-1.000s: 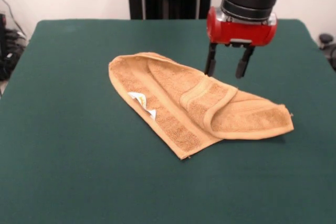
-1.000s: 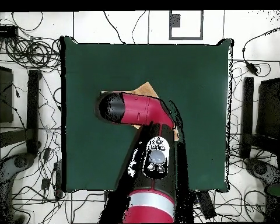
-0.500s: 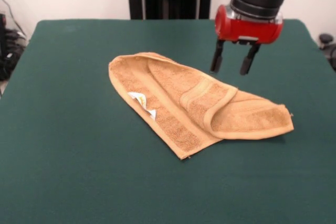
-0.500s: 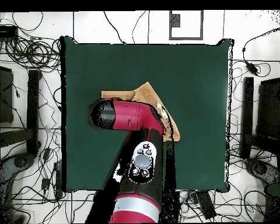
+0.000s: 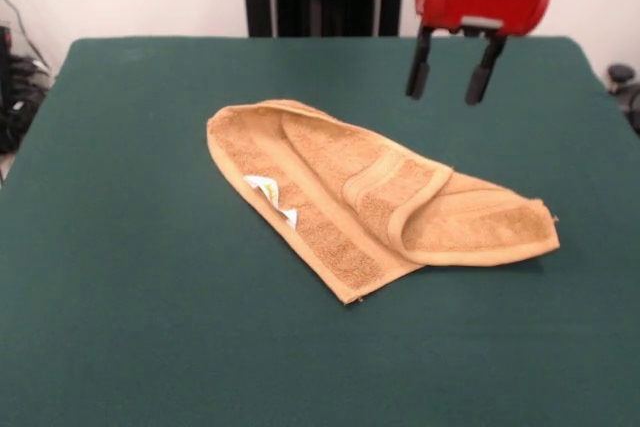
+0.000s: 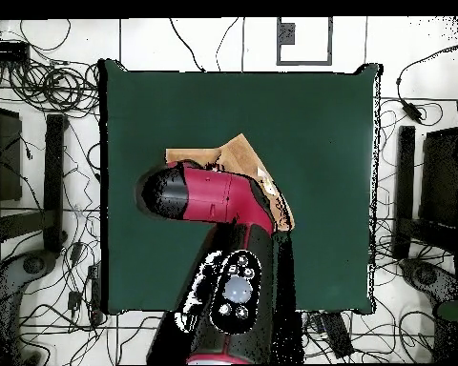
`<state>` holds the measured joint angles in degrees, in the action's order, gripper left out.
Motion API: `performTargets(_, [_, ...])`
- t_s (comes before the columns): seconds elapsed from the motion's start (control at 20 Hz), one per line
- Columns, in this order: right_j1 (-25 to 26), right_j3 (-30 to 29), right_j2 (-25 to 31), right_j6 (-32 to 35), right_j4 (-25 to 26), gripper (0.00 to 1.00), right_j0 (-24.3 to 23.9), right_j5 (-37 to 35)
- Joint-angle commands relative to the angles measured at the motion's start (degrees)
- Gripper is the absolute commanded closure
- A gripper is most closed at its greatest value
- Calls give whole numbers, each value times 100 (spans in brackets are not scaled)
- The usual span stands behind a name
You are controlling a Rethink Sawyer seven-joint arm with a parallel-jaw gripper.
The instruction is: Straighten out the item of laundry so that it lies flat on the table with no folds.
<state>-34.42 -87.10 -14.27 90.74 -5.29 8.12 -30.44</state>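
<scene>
Looking from the front, I have the end effector (image 5: 450, 80) hanging clear above the worktop (image 5: 130, 327), its two fingers parted and holding nothing. The towel (image 5: 370, 197) lies below and toward the camera from it, mid-worktop, long axis running from its rounded end to the far pointed end nearer the end effector. A flap is folded over its middle; a white tag (image 5: 272, 194) shows on the camera side. I judge nothing blocks a descent.
</scene>
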Motion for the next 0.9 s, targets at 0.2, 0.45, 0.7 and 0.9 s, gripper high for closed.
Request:
performTargets(0.2, [512,-1071,334,1428,-31,0,-38,645])
performTargets(0.45, [791,-1233,420,1584,-54,0,-59,1376])
performTargets(0.7, [951,-1285,471,1578,-158,0,-79,1691])
performTargets(0.9, [1086,-1346,520,1606,-239,0,-92,2031])
